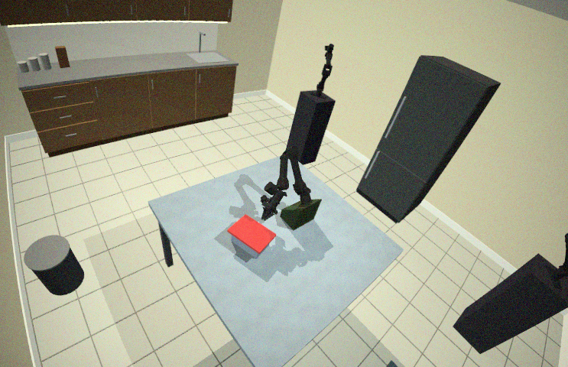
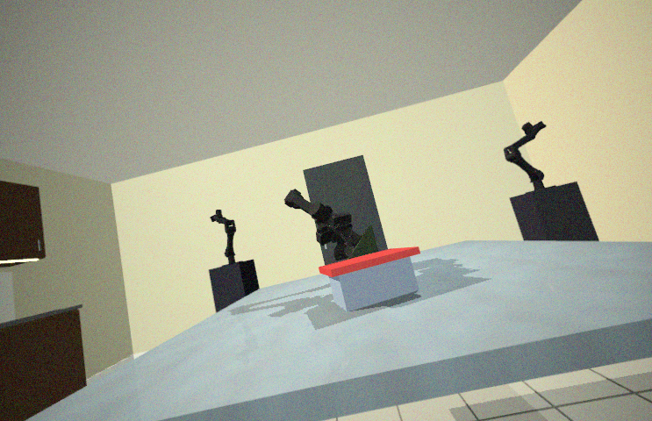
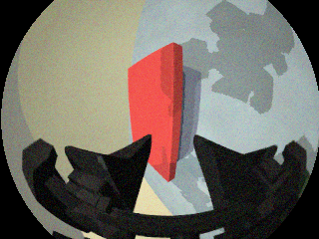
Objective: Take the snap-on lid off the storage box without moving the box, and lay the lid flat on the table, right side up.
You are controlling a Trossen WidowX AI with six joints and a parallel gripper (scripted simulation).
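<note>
Claw point(image 1: 265, 217) point(image 3: 173, 138) and arm reach down from above the middle of the frame in the top view, the fingertips just beside the far edge of the red lid point(image 1: 251, 234) point(image 2: 369, 261) point(image 3: 156, 107). That lid sits on the storage box point(image 1: 245, 250) point(image 2: 378, 285) point(image 3: 189, 112), near the centre of the pale blue worktop point(image 1: 288, 298) point(image 2: 306, 357) point(image 3: 279, 134). The arm stands on a dark green wedge-shaped base point(image 1: 299, 215) point(image 2: 367, 242), right of the lid.

In the exterior view, the lid lies across the top of the pale box, right of centre, its edges overhanging the walls. The dark arm point(image 2: 322, 213) shows behind it, with a tall dark fridge point(image 2: 336, 186) further back.

In the wrist view, the claw's two fingers stand apart at the lower centre, partly open with nothing gripped. The lid appears upright and narrow between and above their tips, the box's side showing along its right edge.
</note>
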